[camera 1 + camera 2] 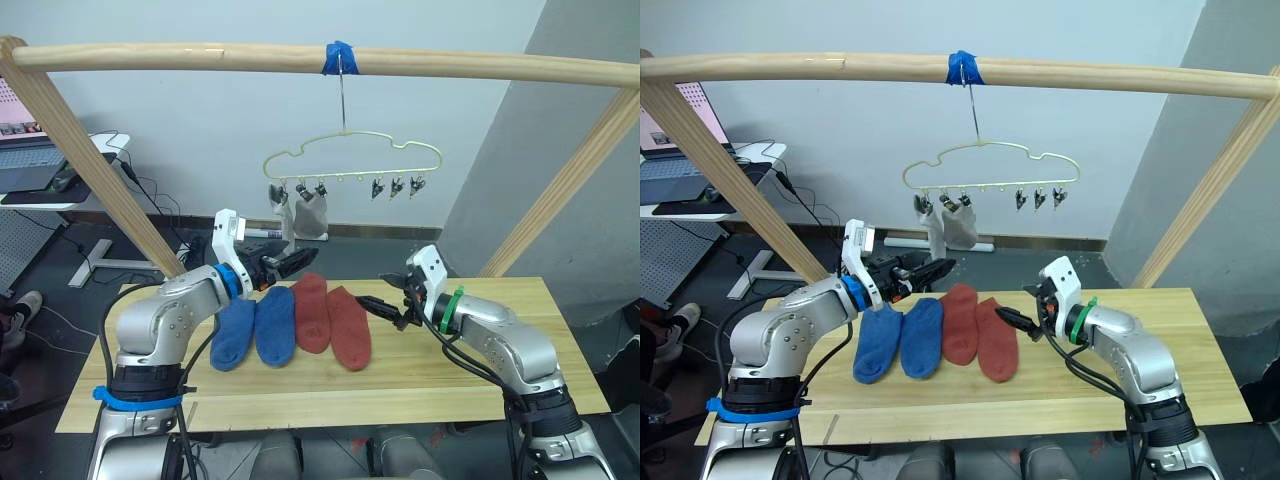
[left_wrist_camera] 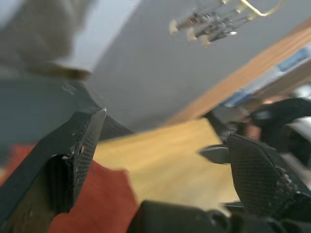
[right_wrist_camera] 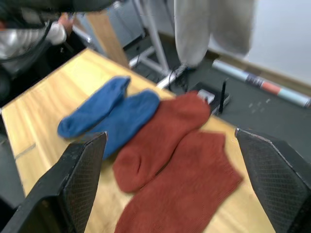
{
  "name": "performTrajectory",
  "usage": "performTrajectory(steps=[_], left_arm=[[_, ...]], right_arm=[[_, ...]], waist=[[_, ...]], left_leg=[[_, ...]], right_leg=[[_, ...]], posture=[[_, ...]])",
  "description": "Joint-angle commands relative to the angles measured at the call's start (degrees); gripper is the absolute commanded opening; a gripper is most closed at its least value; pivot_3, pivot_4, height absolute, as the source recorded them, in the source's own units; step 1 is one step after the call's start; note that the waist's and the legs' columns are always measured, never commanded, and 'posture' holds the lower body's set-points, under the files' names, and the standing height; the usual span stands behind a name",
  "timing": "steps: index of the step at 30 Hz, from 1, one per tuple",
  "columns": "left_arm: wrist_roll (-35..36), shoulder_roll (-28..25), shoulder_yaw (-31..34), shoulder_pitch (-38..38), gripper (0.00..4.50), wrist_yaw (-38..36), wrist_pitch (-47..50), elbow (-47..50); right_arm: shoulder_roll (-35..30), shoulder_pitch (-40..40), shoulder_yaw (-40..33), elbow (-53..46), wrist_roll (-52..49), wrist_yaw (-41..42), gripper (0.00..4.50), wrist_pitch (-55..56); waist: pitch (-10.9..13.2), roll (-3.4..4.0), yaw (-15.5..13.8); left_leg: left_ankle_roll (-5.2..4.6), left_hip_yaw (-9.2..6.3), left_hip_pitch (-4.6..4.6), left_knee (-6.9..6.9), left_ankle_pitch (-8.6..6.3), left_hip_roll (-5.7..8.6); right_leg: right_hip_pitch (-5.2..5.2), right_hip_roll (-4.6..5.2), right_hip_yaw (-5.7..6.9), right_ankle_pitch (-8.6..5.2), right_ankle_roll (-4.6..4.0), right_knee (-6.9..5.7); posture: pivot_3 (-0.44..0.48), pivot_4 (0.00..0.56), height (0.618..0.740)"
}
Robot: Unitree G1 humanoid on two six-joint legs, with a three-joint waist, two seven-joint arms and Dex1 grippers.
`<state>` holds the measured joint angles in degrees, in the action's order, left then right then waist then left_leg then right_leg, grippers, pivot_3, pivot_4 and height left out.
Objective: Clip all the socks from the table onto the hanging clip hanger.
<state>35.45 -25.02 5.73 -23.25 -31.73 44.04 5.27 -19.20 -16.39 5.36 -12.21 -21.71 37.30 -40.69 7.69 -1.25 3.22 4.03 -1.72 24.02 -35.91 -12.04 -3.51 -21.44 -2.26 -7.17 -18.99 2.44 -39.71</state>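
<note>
The pale yellow-green clip hanger (image 1: 352, 150) hangs by its long hook from the wooden rail. Two light grey socks (image 1: 300, 215) are clipped at its left end; the clips (image 1: 397, 187) at its right end are bare. On the plank table (image 1: 480, 375) lie two blue socks (image 1: 255, 330) and two brick red socks (image 1: 333, 320), side by side. My left gripper (image 1: 303, 261) hovers open above the tops of the blue and red socks, holding nothing. My right gripper (image 1: 370, 304) is open and empty, just right of the red socks (image 3: 170, 160), pointing at them.
The thick wooden rail (image 1: 200, 56) spans the top, with slanted posts (image 1: 90, 160) running down to both ends of the table. Blue tape (image 1: 340, 57) holds the hook. A white desk with a laptop (image 1: 30, 165) stands far left.
</note>
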Motion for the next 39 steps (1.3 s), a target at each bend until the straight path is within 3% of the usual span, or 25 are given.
performTrajectory(steps=[1,5,11,28,33,37,39], left_arm=[[-6.02,1.84,-1.68,-1.6,4.5,0.29,-10.32,-1.52],[-8.58,3.39,-2.88,-1.93,3.98,-1.61,-15.69,-3.26],[-13.46,6.1,-5.21,-4.86,2.22,-0.72,-20.79,-8.13],[-27.37,12.8,-6.67,-22.29,2.22,4.86,-43.3,-39.5],[-27.26,13.87,-6.37,-23.93,2.22,4.01,-45.38,-43.32],[-19.21,17.03,-5.88,-22.42,2.22,-6.58,-37.55,-37.93],[-18.84,16.77,-6.06,-21.14,2.22,-8.03,-35.84,-35.57]], right_arm=[[0.52,-0.27,-2.63,-3.81,-1.59,-1.67,4.43,1.22],[1.19,-0.46,-3.04,-4.44,-1.6,-3.0,4.5,1.16],[2.23,-1.13,-2.86,-4.39,-1.62,-4.4,4.5,1.39],[2.34,-0.49,-2.58,-5.97,-1.47,-5.7,4.5,0.8],[2.27,-0.03,-2.53,-6.53,-1.51,-5.97,4.5,0.68],[2.03,-0.01,-2.72,-6.87,-1.75,-6.21,4.5,0.52],[1.98,-0.02,-2.68,-6.87,-1.74,-6.24,4.5,0.56]], waist=[[0.0,0.0,-0.01],[0.0,0.0,0.01],[0.0,0.0,0.06],[-0.01,-0.01,0.28],[-0.01,-0.01,0.71],[-0.02,-0.02,0.88],[-0.03,-0.02,1.33]], left_leg=[[0.0,0.03,0.0,0.0,0.0,0.0],[0.0,0.08,0.04,0.0,0.0,0.0],[-0.01,0.07,0.07,0.01,0.0,0.0],[-0.02,0.08,0.2,-0.04,-0.01,0.03],[-0.02,0.06,0.21,-0.04,0.0,0.03],[-0.01,0.02,0.28,-0.07,0.0,0.04],[-0.01,0.0,0.32,-0.08,0.0,0.04]], right_leg=[[0.01,0.01,-0.01,0.0,0.0,0.04],[0.01,0.01,-0.05,0.01,-0.01,0.16],[0.0,0.01,-0.03,0.01,-0.01,0.19],[-0.03,0.0,-0.03,0.08,-0.04,0.24],[-0.04,0.0,0.0,0.09,-0.04,0.22],[-0.04,0.0,0.05,0.09,-0.04,0.22],[-0.05,0.01,0.06,0.09,-0.04,0.22]], posture=[[-0.01,0.098,0.74],[-0.019,0.098,0.74],[-0.026,0.1,0.74],[-0.072,0.098,0.74],[-0.086,0.085,0.74],[-0.088,0.079,0.74],[-0.085,0.076,0.74]])
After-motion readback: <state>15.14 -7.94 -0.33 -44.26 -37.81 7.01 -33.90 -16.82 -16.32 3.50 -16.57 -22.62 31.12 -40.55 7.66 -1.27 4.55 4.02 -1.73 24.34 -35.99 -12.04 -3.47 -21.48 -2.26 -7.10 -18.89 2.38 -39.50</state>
